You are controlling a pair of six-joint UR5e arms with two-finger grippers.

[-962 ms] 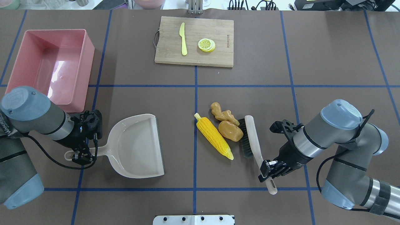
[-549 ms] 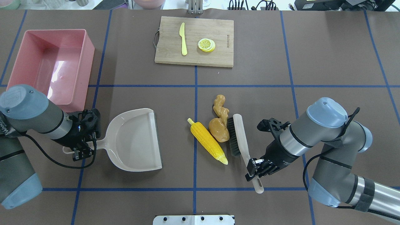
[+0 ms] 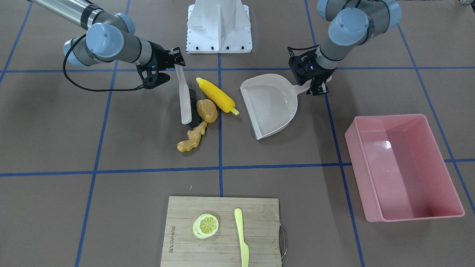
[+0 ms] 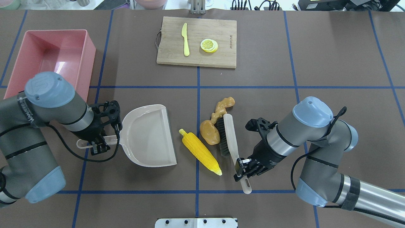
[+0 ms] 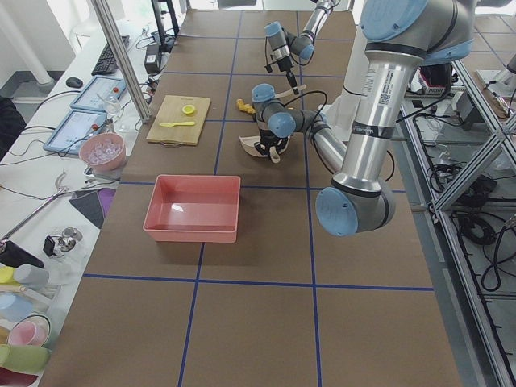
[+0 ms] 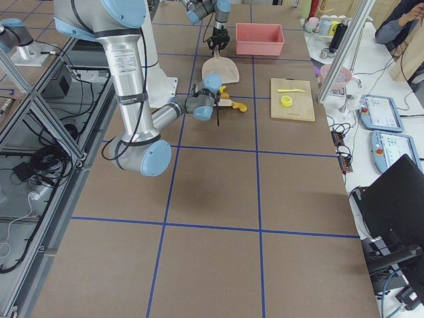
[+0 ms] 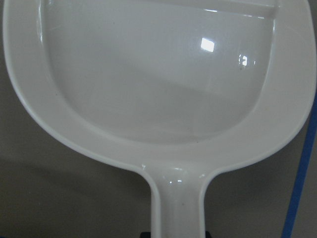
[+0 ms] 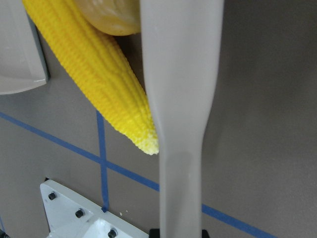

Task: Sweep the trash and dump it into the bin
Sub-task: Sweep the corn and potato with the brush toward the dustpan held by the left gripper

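The yellow corn cob (image 4: pixel 200 153), the brown potato (image 4: pixel 209 132) and the tan ginger root (image 4: pixel 224 106) lie mid-table, just left of a pale brush (image 4: pixel 231 139). My right gripper (image 4: pixel 245 167) is shut on the brush handle (image 8: pixel 181 99); the bristles touch the potato. My left gripper (image 4: pixel 97 145) is shut on the handle of the beige dustpan (image 4: pixel 148 136), whose open edge faces the corn, a short gap away. The dustpan (image 7: pixel 158 89) is empty. The pink bin (image 4: pixel 91 57) stands at the far left, behind my left arm.
A wooden cutting board (image 4: pixel 196 41) at the far centre carries a pale yellow knife (image 4: pixel 185 39) and a lemon slice (image 4: pixel 209 45). The robot's white base plate (image 4: pixel 196 222) is at the near edge. Blue tape lines cross the brown table.
My right gripper has swept the brush left, pushing the corn, potato and ginger toward the dustpan. My left gripper has moved the dustpan right and a little farther out.
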